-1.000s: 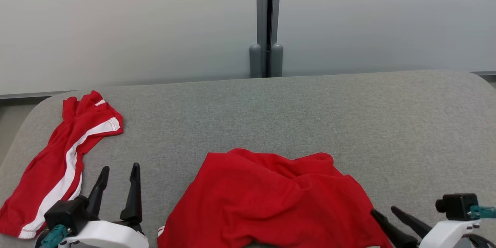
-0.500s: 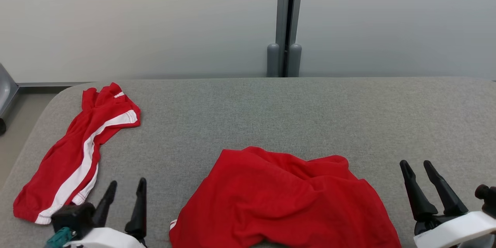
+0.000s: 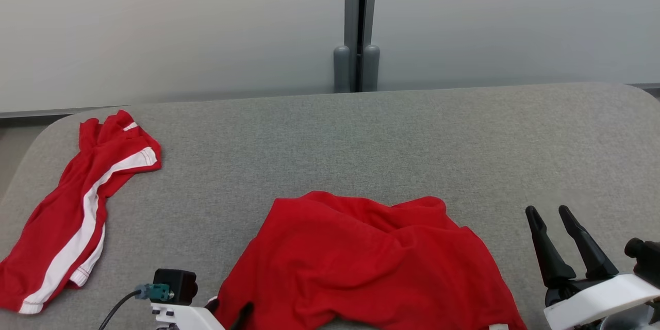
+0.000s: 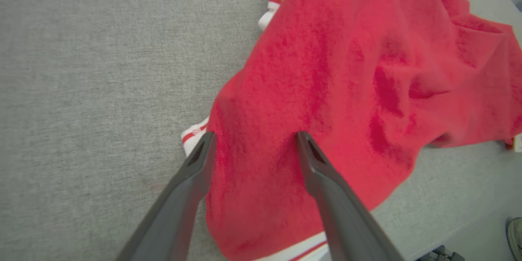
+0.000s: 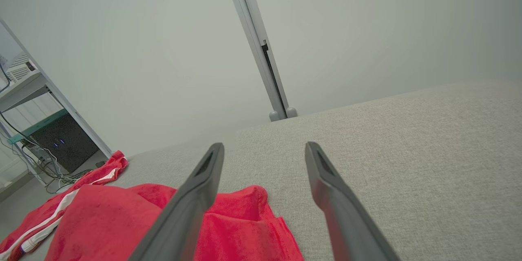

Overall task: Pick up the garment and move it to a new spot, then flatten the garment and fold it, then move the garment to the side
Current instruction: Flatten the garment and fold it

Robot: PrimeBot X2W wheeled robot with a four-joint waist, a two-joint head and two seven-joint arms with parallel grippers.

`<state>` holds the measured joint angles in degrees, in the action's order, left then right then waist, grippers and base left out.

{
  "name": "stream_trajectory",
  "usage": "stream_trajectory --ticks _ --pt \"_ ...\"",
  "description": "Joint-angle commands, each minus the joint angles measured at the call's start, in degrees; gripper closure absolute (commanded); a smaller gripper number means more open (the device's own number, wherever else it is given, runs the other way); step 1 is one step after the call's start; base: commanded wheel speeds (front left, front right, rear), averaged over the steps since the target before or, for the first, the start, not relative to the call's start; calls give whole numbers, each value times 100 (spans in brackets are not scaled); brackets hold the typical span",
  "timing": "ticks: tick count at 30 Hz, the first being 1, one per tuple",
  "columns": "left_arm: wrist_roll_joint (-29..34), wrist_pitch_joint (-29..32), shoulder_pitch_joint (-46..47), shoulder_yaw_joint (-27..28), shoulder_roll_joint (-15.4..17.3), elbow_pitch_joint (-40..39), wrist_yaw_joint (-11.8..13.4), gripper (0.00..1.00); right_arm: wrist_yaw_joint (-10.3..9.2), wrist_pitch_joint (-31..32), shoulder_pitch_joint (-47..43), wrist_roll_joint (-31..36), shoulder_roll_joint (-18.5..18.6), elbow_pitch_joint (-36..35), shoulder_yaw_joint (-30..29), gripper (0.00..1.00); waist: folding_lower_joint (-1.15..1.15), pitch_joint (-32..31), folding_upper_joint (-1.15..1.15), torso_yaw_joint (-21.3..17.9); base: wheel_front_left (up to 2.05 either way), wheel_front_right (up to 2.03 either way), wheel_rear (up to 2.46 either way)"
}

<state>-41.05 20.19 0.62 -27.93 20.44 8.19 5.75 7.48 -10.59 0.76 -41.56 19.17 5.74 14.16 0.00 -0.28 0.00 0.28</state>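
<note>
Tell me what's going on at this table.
A two-armed robot is starting on a crumpled red shirt that lies at the near edge of the grey padded table. Its left gripper is open, with its fingers over the shirt's left edge by a white cuff, and nothing is gripped yet. The right gripper is open and empty to the shirt's right. A red white-striped garment lies apart at the far left.

left gripper agape — right gripper likewise
</note>
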Motion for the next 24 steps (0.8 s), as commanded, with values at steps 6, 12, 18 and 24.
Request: stream_trajectory --ticks 6,12,18,24 --pt "-157 140 323 -35 2 396 -252 95 2 63 82 91 -20 -36 -62 0 0 239 0 -316 0 0 0" --pt "-140 -13 478 12 -2 661 -335 100 3 41 132 147 -60 2 -71 0 0 324 0 -448 0 0 0" --pt "-78 -238 662 189 114 206 -273 100 3 -4 116 183 -73 -22 -155 0 0 319 0 -519 0 0 0" --pt "94 -270 1225 403 240 130 -73 100 2 -10 215 210 -67 -61 -163 0 0 503 0 -591 0 0 0"
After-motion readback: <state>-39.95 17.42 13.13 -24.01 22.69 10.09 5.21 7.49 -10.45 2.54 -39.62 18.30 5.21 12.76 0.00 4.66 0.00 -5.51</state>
